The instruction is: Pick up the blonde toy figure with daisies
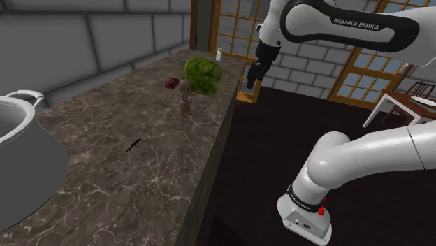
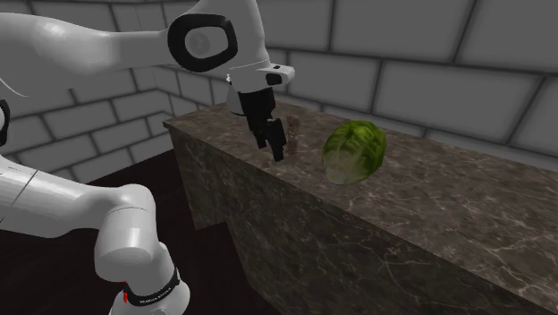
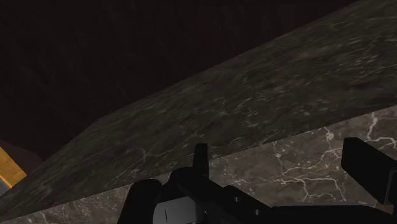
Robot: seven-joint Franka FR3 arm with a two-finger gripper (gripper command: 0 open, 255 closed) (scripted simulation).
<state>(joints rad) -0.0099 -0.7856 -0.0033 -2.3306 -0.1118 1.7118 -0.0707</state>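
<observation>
Toy figure, small and brownish pink in these renders, stands upright on the dark marble counter. It is close to the jaws but not touching them. In the second exterior view we see it just behind the jaws, partly hidden by them.

The jaws are apart and hold nothing. In the wrist view we see bare marble between the two black fingers. They hang at the counter's long edge, on its floor side, at the end of the white arm.

A green cabbage sits on the counter just beside the figure and is also near the jaws. A small dark red thing lies on the far side of the figure from the jaws; we cannot tell what it is. A small white bottle stands beyond the cabbage, at the counter's end.

Well apart from the jaws, farther along the counter, lie a thin black sliver and then a large grey pot with a loop handle. Grey brick walls stand behind the counter.
</observation>
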